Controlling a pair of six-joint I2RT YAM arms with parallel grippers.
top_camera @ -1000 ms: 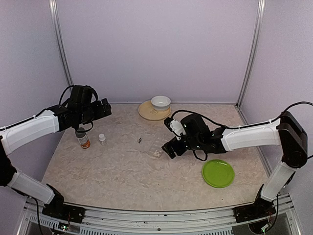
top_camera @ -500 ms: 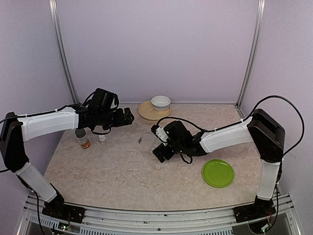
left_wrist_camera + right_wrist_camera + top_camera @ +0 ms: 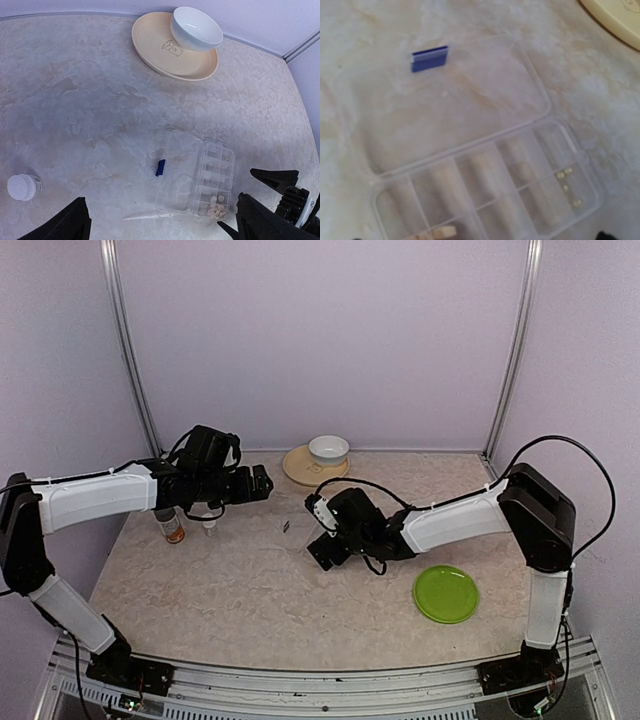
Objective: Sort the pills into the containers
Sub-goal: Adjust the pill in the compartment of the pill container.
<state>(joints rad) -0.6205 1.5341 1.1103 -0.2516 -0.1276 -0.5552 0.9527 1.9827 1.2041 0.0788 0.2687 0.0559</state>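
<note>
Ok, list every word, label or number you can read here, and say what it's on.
No text here is legible.
Tan plate: a small printed emblem, any lettering too small to read.
Orange bottle: a label, too small and blurred to read.

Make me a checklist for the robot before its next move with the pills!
1. Pill box lid flipped open: ok.
2. Left claw open, holding nothing: ok.
3. Right claw open, at the box: ok.
4. Pills lying inside the box: ok.
5. Blue piece at the lid's edge, not among the pills: ok.
6. No loose pills left on the table: cannot tell.
</note>
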